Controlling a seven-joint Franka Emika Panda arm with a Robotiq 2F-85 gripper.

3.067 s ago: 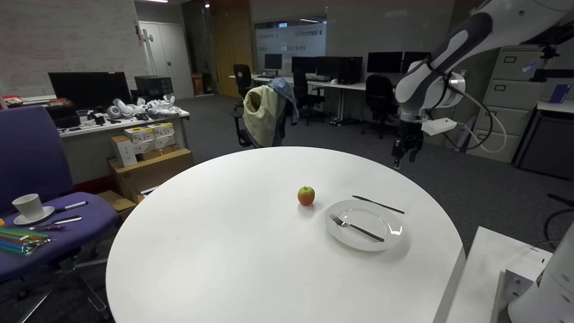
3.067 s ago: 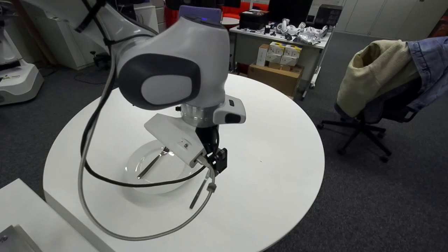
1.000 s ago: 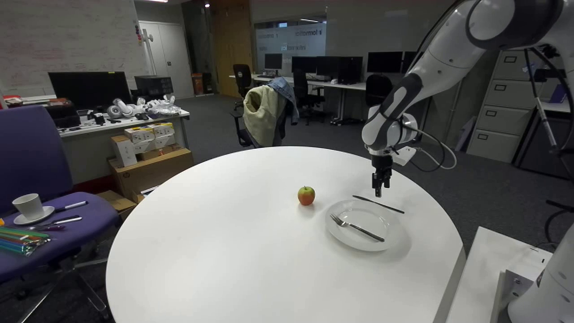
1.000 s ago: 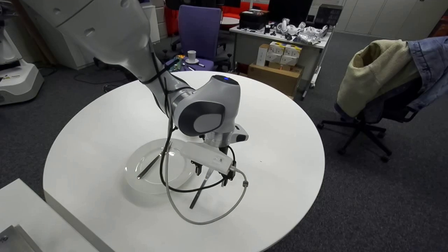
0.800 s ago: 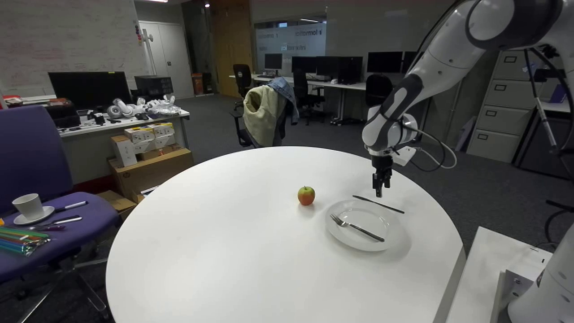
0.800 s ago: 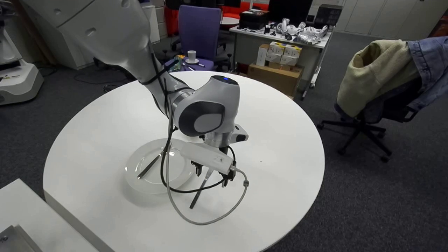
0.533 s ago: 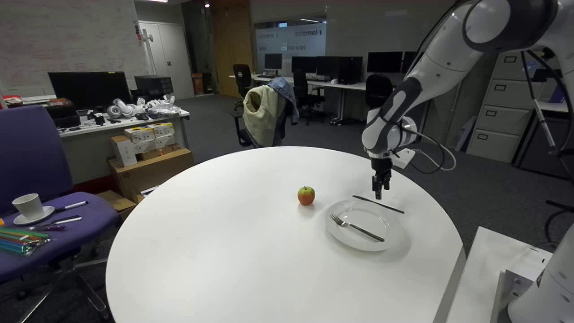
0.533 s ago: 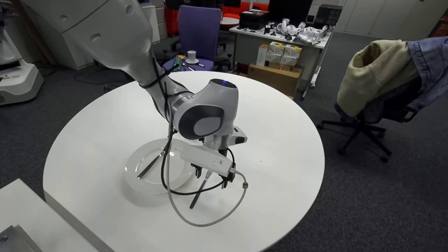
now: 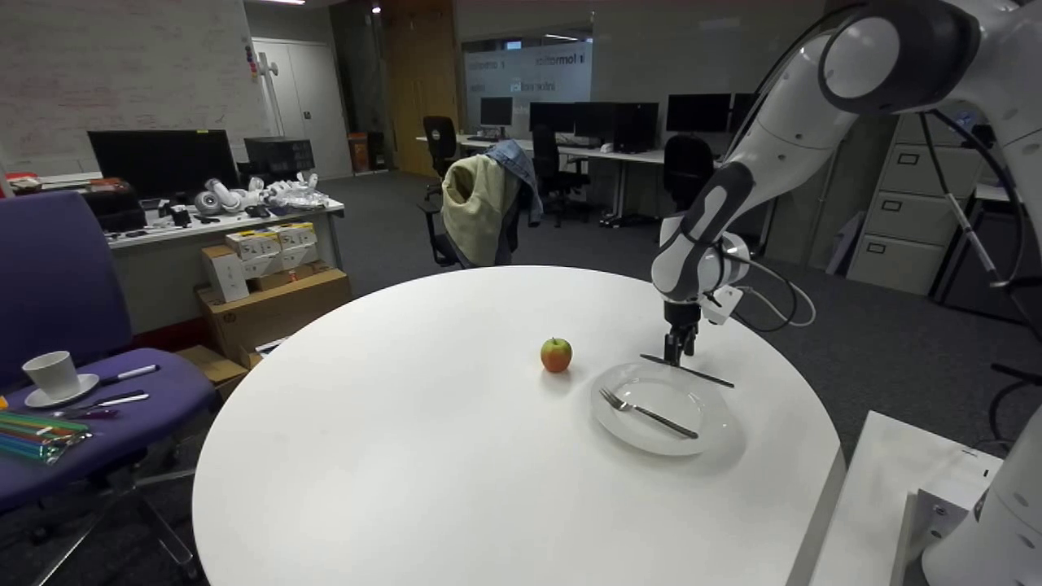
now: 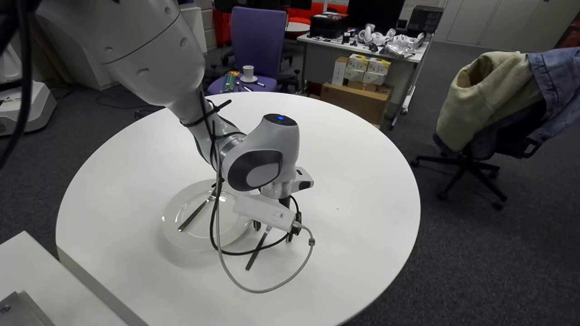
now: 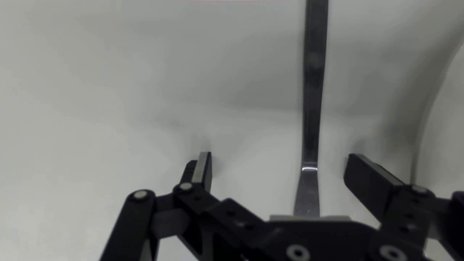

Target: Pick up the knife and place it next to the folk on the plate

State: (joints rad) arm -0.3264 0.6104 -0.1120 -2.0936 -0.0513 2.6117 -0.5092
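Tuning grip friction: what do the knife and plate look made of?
Knife: likely polished metal, judging by smooth sheen and bright glint; the dark handle may be coated or plastic. Plate: probably glazed ceramic, given glossy highlights on white; plastic possible.

In an exterior view, the plate [image 9: 639,433] rests toward the right of the surface [image 9: 423,456], with the fork [image 9: 658,418] lying on it, tines toward the left. The knife [image 9: 707,376] lies on the surface behind the plate, just beside its rim but apart. The apple [image 9: 556,356] sits left of the plate and a little farther back. A chair [image 9: 167,411] stands left of the surface, carrying a saucer [image 9: 86,386] with a cup [image 9: 54,376] on it. In the wrist view, the knife lies between the two sides of the claw [image 11: 279,156], nearer the right one; the plate's rim lies farther right.
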